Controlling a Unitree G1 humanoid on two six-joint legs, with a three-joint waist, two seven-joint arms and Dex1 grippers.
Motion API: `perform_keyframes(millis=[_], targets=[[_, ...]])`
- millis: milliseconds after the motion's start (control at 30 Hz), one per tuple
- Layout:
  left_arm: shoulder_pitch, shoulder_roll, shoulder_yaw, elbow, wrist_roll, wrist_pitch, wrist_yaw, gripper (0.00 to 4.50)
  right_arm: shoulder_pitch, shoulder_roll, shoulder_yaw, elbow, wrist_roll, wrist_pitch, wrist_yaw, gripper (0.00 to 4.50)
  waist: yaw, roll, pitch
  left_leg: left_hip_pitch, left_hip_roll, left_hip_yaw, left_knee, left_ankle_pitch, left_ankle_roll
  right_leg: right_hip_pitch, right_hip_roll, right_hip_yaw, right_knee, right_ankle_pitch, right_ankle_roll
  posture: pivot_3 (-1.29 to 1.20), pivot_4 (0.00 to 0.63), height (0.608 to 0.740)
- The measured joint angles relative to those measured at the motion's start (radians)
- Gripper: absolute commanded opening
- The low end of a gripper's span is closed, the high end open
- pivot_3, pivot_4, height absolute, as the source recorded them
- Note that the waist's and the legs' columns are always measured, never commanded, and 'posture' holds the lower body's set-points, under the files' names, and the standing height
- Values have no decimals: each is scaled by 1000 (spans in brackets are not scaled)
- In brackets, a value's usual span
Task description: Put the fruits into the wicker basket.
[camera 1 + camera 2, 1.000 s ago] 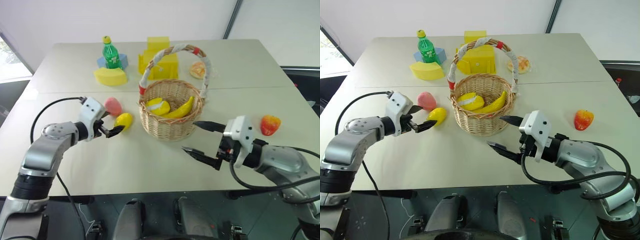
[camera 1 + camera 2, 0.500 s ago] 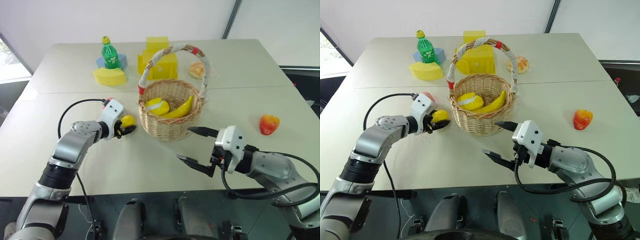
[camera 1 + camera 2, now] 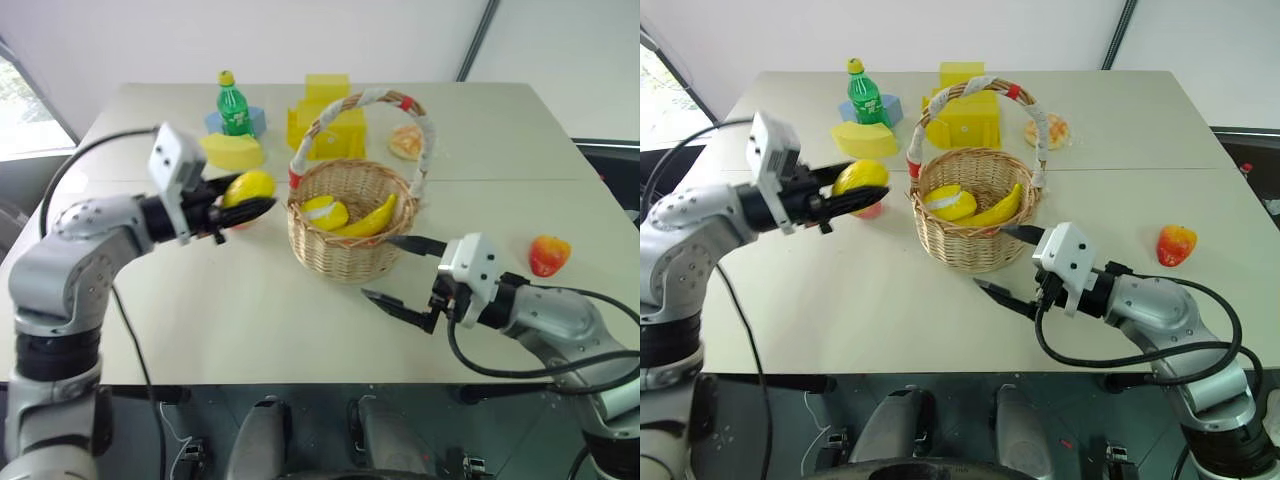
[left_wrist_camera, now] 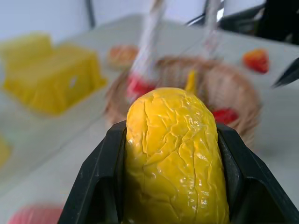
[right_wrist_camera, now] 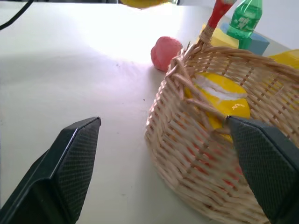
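Left gripper (image 3: 243, 205) is clamped on the lemon (image 3: 249, 187), held in the air just left of the wicker basket (image 3: 345, 245), its long axis pointing toward the basket. Right gripper (image 3: 398, 272) sits by the basket's near side, jaws wide apart, holding nothing.

Right up close, the lemon (image 4: 174, 158) sits clamped between the two black fingers (image 4: 96, 186) of the left gripper (image 4: 173, 182), its wrinkled yellow skin pressed against both pads. Beyond it, blurred, there's the wicker basket (image 4: 233, 100) on the pale worktop (image 4: 60, 154), with the red end of its handle (image 4: 139, 86) just above the lemon. A yellow block (image 4: 56, 77) stands off to one side, a red-and-yellow fruit (image 4: 256, 59) further out, and a pink peach (image 4: 35, 215) at the corner.
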State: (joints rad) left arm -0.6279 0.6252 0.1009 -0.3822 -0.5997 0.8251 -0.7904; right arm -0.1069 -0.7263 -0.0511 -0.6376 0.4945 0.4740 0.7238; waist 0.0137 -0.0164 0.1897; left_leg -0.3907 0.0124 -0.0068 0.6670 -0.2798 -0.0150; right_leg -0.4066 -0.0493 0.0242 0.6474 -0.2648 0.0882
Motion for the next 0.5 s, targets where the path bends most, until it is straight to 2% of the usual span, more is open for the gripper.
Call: perform_keyframes(millis=[100, 233, 400, 433, 500], targets=[[-56, -92, -154, 19, 64, -23, 46, 1813, -15, 3, -21, 24, 6, 0, -2, 4500, -2, 0, 0, 0, 0, 0, 0, 0, 1, -1, 1, 1, 0, 0, 0, 0, 150, 740], [-140, -205, -292, 156, 183, -65, 126, 1813, -16, 37, -66, 31, 46, 1, -18, 4500, -12, -1, 0, 0, 1, 0, 0, 0, 1, -2, 4, 1, 1, 0, 0, 0, 150, 740], [-150, -238, -344, 267, 247, -123, 115, 4242, -3, 79, -93, 19, 74, 1, -59, 4500, -28, 0, 0, 0, 2, 0, -1, 0, 1, -3, 5, 1, 2, 0, 0, 0, 150, 740], [-150, -238, -341, 267, 246, -131, 109, 4401, 4, 80, -92, 13, 74, 1, -63, 4500, -28, 0, 0, 0, 2, 0, -1, 0, 1, -3, 5, 1, 2, 0, 0, 0, 150, 740], [-151, -238, -323, 267, 237, -137, 97, 4401, 8, 82, -89, 10, 73, 1, -70, 4500, -27, 0, 0, 0, 2, 0, -1, 0, 0, -3, 4, 1, 2, 0, 0, 0, 150, 740]])
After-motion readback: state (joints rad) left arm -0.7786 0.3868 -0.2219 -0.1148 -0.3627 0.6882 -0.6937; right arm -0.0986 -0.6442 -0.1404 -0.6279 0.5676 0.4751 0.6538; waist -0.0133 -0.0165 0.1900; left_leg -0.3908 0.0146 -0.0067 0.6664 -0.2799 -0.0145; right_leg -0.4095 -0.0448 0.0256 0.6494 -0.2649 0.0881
